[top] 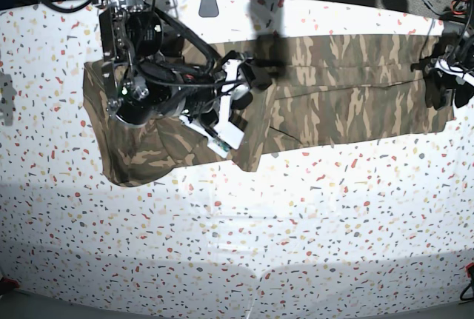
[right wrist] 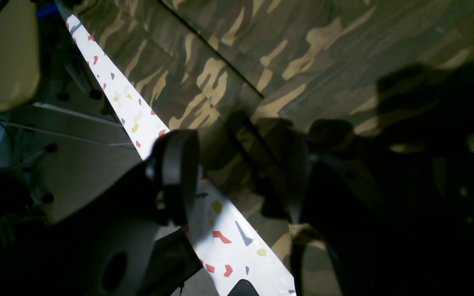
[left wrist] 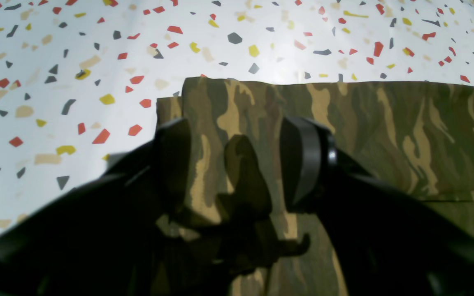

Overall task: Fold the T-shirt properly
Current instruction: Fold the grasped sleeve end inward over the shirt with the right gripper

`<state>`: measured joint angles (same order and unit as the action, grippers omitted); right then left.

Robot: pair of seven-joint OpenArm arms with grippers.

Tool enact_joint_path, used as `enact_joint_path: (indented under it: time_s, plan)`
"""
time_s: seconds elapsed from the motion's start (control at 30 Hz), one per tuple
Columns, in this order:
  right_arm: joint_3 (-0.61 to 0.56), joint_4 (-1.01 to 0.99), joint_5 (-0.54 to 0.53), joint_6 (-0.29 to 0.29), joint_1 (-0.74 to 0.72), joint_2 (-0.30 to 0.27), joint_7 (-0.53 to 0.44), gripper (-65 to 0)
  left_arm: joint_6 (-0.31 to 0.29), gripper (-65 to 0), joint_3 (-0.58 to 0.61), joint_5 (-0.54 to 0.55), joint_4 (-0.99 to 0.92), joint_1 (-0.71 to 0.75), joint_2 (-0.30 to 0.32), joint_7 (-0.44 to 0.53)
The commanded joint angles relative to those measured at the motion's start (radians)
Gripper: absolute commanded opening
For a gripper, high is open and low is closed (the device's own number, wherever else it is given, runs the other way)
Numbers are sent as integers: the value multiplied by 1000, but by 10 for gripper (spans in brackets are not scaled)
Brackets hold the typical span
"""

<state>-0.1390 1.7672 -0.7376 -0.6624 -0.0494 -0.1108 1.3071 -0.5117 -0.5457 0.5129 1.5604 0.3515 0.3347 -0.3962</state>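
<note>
One T-shirt (top: 333, 89), two end effectors, apparently one speckled table (top: 237, 245)

We see our left pincer (left wrist: 237, 164) with its dark fingers (left wrist: 303, 160) partly open, nothing between them but the shirt (left wrist: 385, 135) lying flat below. The camouflage cloth ends in a straight edge ahead, one layer stepped over another at its corner. Beyond lies the speckled white surface (left wrist: 97, 49).

**Shirt across the far side of the table**

The camouflage cloth T-shirt (top: 333, 89) lies spread along the far part of the speckled terrazzo-pattern table (top: 296, 230). The right gripper (top: 248, 86) hangs over its middle; the left gripper (top: 444, 86) sits over its end, at the base view's right
</note>
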Motion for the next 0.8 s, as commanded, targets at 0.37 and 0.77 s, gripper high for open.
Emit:
enact_joint_path:
  time_s: [0.37, 0.77]
  plan:
    - [112, 29, -25, -11, -98, 0, -23, -314, -3, -313, -30, 12, 19, -2, 29, 31]
    - [270, 28, -159, -11, -61, -83, -13, -314, 33, -274, -174, 129, 15, 0, 48, -106]
